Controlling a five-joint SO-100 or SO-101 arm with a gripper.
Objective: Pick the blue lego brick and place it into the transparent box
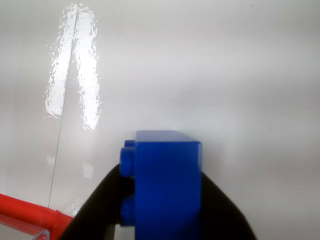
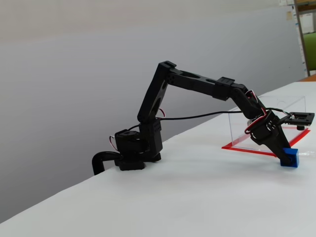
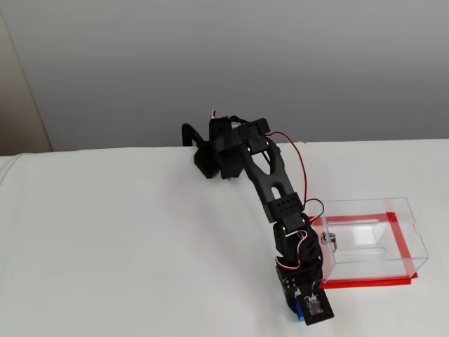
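1. One brick fills the lower middle of the wrist view: bright blue, glossy, blocky, with two round studs on its left side, one above the other.
2. The gripper pinches the brick, a black finger pressed against the studded left side and another against the right side.
3. In a fixed view the brick is a small blue cube at the tip of the gripper, low at the white table; whether it touches the surface or hangs just above it cannot be told.
4. In the other fixed view only a sliver of the brick shows, at the left edge under the gripper, near the picture's bottom edge.
5. The box is clear-walled and rectangular with a red base rim, far larger than the brick; it stands on the table just right of the arm's wrist in that view.
6. The brick is outside the box, near its front left corner as that view shows it.
7. In the wrist view a piece of the red rim crosses the lower left corner, left of the gripper.
8. From the side, the box is behind the gripper, and the arm reaches out and down from its base towards the brick.
9. A small silver piece lies inside the box near its left wall.
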